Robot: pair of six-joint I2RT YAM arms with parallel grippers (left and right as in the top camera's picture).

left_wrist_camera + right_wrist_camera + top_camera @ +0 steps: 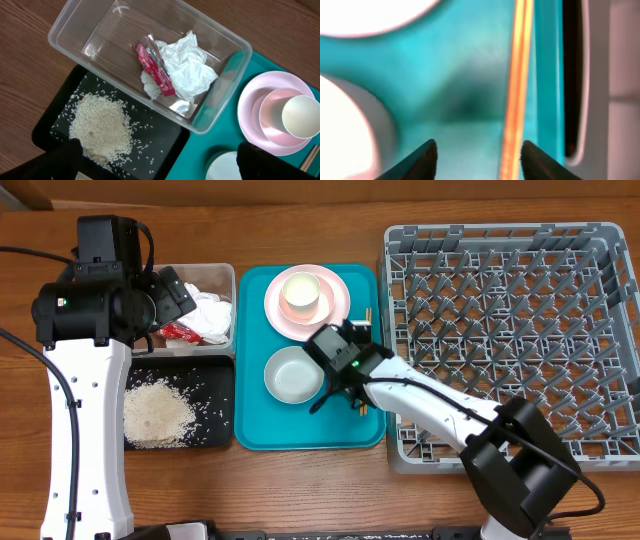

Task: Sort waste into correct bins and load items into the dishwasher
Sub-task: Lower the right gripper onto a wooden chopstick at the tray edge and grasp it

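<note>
Wooden chopsticks lie along the right side of the flat teal tray. My right gripper is open just above them, with the chopsticks between the fingers, close to the right one; it also shows in the overhead view. A pink plate holds a pale bowl with a white cup in it. Another whitish bowl sits in front of the plate. My left gripper is open and empty above the clear tub, which holds tissue and a red wrapper. Rice lies in the black tray.
The grey dish rack stands right of the teal tray, its left wall close to the chopsticks and my right gripper. The tub and the black tray sit left of the teal tray. Bare wooden table lies in front.
</note>
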